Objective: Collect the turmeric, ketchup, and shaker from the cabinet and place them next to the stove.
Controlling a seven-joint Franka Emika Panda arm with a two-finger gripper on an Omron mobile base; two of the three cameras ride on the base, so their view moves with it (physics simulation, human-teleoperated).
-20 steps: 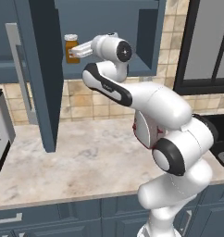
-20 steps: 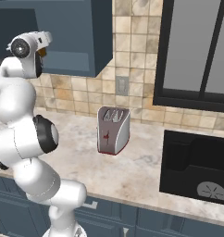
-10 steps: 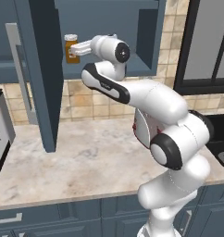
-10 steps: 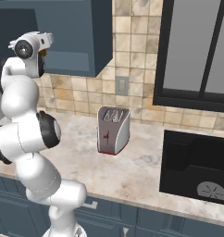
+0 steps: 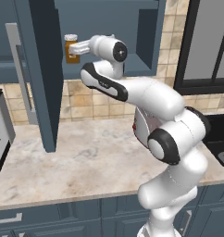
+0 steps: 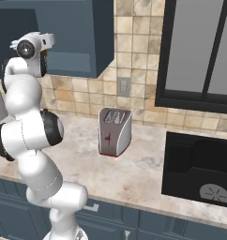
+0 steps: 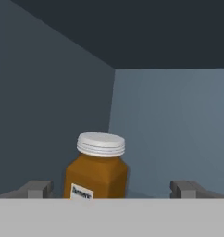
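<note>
Turmeric [image 7: 97,170] stands upright inside the open cabinet [image 5: 151,41], near its left wall, white lid up. Your pincer [image 7: 113,189] is spread wide, empty, level with the jar; jar sits left of centre between the tips. Shift slightly toward it, push in until the body is between the fingers [image 7: 37,189], then close below the lid.

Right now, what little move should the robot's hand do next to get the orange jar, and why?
Probably slide a bit further forward, shifted slightly toward the jar's side, then close. The gripper is open, its fingertips set wide apart. The turmeric stands upright in the cabinet, between the tips but off-centre, nearer one tip, and not yet gripped.
</note>
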